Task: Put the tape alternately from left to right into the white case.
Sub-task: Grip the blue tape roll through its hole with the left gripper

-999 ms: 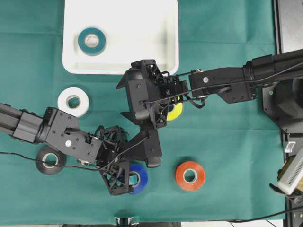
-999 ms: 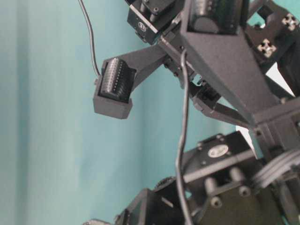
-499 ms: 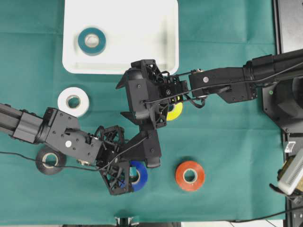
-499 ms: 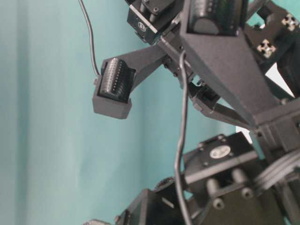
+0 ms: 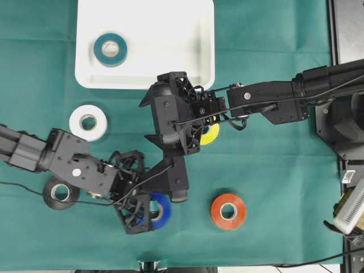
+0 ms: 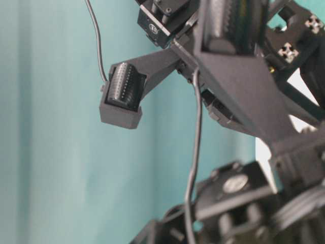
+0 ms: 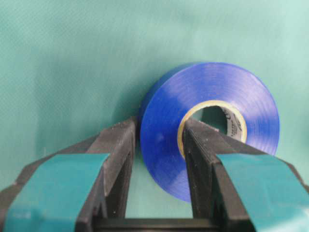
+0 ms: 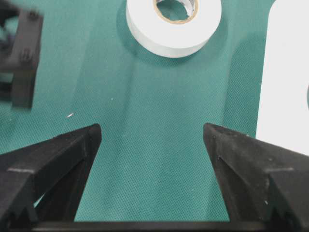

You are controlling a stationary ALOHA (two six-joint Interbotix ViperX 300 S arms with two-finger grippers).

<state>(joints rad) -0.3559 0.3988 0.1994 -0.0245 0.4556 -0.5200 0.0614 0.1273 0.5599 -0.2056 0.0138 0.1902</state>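
Green cloth, item record: blue tape (image 7: pixel 212 121) pinched through its wall by left gripper (image 7: pixel 157 169), one finger in the core, evidently for lifting toward white case (image 5: pixel 170 57), holding teal tape (image 5: pixel 110 49). Right gripper (image 8: pixel 152 140) spread, empty.

This looks like a robotics lab bench rather than a home or shop. A worktop (image 5: pixel 273 187) draped in plain teal cloth carries two black jointed robot arms (image 5: pixel 273 102) with exposed cables (image 6: pixel 195 152), filmed from overhead. At the right edge sits bare dark equipment housing (image 5: pixel 347 28), and nothing domestic appears anywhere in view.
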